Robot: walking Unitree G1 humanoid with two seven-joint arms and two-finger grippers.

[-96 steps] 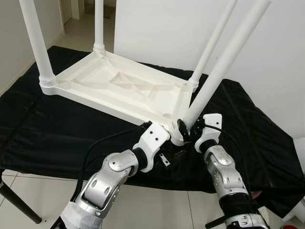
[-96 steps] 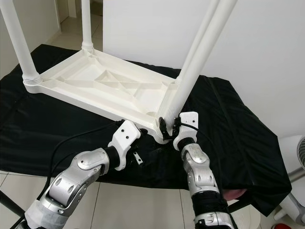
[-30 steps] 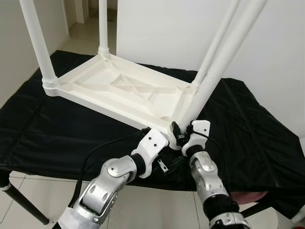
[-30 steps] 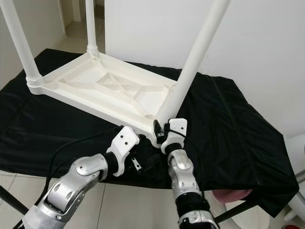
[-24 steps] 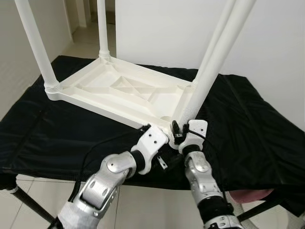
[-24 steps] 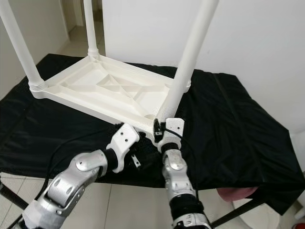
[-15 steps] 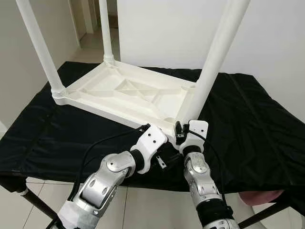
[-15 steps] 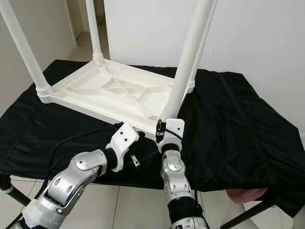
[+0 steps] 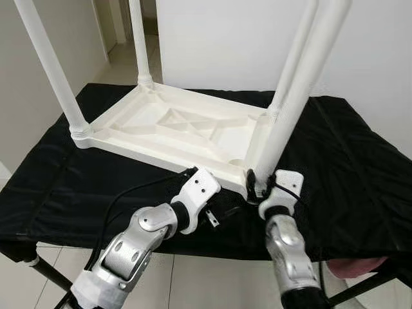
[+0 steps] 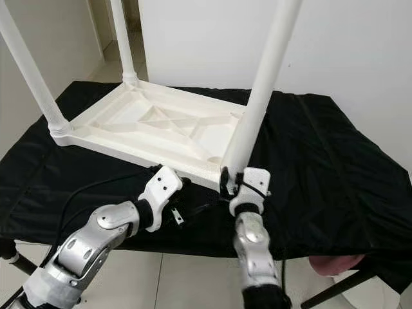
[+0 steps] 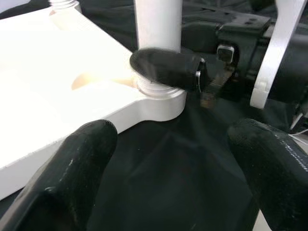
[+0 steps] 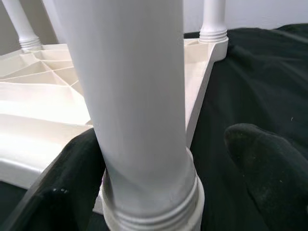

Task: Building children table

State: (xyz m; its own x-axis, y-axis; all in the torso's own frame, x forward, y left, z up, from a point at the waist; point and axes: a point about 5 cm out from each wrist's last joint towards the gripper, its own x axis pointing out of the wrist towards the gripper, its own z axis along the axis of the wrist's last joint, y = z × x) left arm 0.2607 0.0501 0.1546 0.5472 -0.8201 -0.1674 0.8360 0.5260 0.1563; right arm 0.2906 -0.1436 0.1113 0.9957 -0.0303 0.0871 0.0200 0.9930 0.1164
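Right gripper (image 9: 257, 187) at the base of the near leg (image 9: 297, 107) of the upturned white plastic children's table (image 9: 187, 132); left gripper (image 11: 168, 159) open just beside the same corner.

Table lies top-down on a black cloth (image 9: 347, 167), four legs standing up. In the right wrist view the fingers (image 12: 269, 168) sit either side of the leg just above its threaded collar, one against it, the other with a gap, so no firm clamp. Left gripper's fingers (image 11: 82, 159) are spread wide, holding nothing, low over the cloth beside the table's near edge.
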